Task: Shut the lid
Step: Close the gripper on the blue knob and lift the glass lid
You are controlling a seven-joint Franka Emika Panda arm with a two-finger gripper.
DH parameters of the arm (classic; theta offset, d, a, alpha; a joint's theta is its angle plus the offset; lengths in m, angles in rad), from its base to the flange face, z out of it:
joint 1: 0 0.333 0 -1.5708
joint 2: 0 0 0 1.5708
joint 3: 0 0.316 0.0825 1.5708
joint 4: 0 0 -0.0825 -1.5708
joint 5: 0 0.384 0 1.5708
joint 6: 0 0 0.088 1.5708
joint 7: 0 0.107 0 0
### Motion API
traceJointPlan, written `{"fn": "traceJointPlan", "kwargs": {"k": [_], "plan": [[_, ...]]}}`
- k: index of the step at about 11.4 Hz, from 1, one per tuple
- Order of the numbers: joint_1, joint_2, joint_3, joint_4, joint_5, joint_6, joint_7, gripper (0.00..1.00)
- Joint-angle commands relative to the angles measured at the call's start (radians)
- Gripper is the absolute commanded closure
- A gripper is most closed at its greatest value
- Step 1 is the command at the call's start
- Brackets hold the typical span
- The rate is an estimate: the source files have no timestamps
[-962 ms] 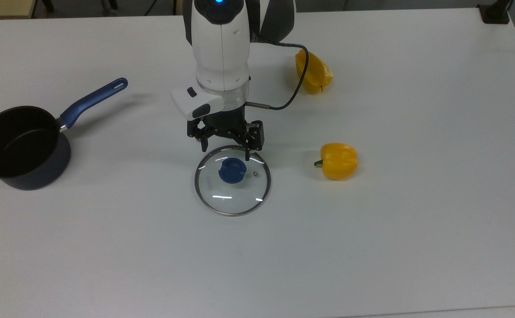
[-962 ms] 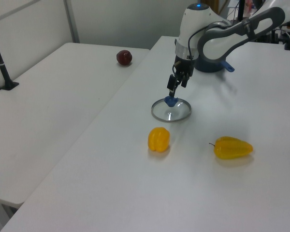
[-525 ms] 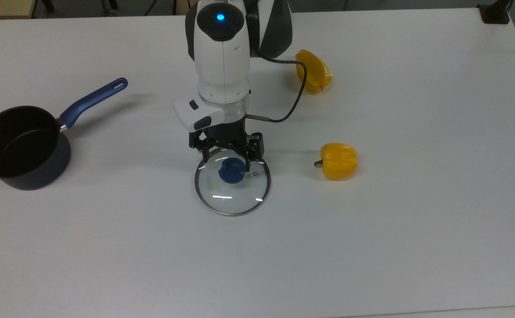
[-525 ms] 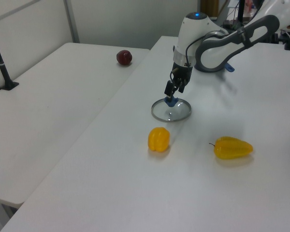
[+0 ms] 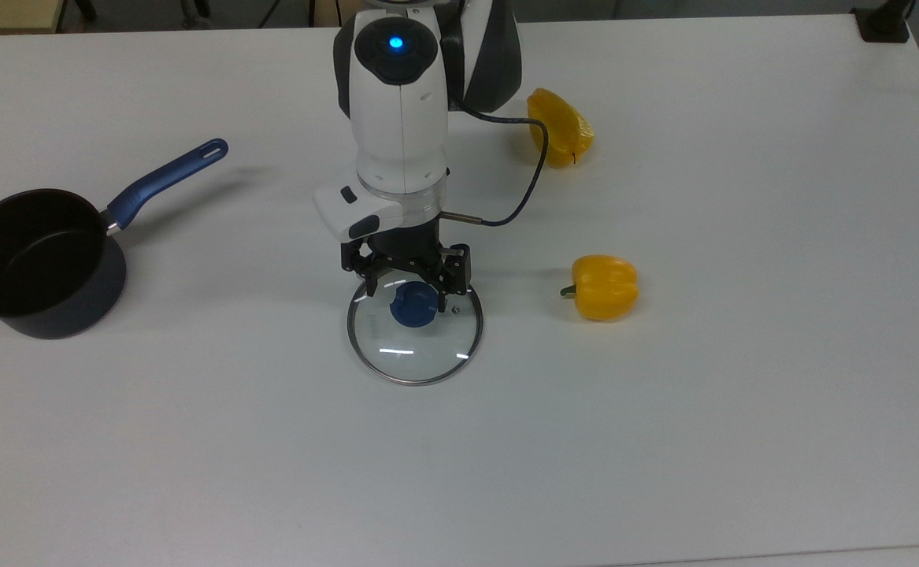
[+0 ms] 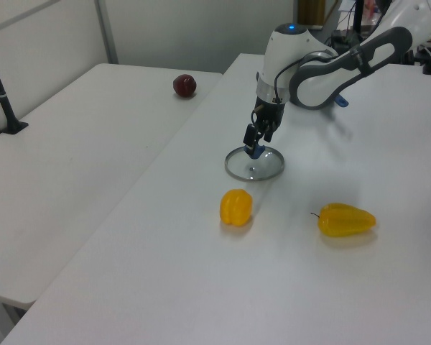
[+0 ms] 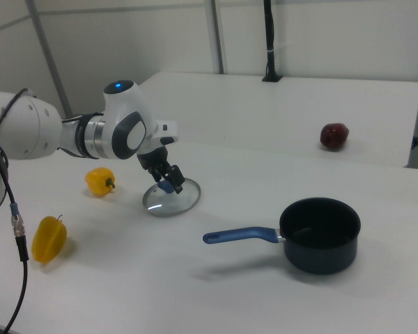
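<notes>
Gripper [image 5: 409, 287] position: directly over the blue knob [image 5: 415, 305] of the lid [image 5: 415, 335], pointing down, with one finger on each side of the knob. The fingers are spread apart. Whether they touch the knob cannot be determined.

Lid position: flat on the white table [image 5: 742, 394], near the table's middle in the top view, knob side up. The lid is round and has no long axis; its steam vent [image 5: 457, 309] sits on the top view's right of the knob.

Clearance:
- Saucepan [image 5: 38, 264]: well apart from the lid, at the top view's left edge. It stands upright with its mouth open. Its blue handle [image 5: 166, 180] runs toward the top view's upper right.
- Bare table surface lies between the lid and the saucepan.
- Yellow pepper [image 5: 604, 287]: near the lid, on the top view's right.
- Second yellow pepper [image 5: 559, 127]: farther back, beside the arm's cable.
- Open table lies below the lid in the top view, up to the near edge.
- Dark red fruit [image 6: 184, 85]: on the adjoining table in the left view, well apart from the lid [image 6: 254, 164].
</notes>
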Motion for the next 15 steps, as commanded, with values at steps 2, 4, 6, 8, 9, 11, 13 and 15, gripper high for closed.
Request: {"fn": "traceJointPlan", "kwargs": {"k": [2, 4, 6, 8, 9, 11, 13, 15], "plan": [[0.019, 0.008, -0.007, 0.002, -0.031, 0.021, 0.033, 0.14], [0.017, 0.008, -0.007, 0.002, -0.031, 0.02, 0.033, 0.24], [0.016, 0.008, -0.007, 0.017, -0.031, 0.021, 0.033, 0.34], [0.014, 0.007, -0.011, 0.019, -0.031, 0.02, 0.03, 0.5], [0.014, 0.004, -0.011, 0.019, -0.031, 0.02, 0.028, 0.57], [0.011, -0.018, -0.013, 0.02, -0.031, 0.009, 0.027, 0.61], [-0.001, -0.068, -0.018, 0.02, -0.031, -0.032, 0.028, 0.62], [-0.035, -0.111, -0.021, 0.061, -0.034, -0.147, 0.021, 0.62]]}}
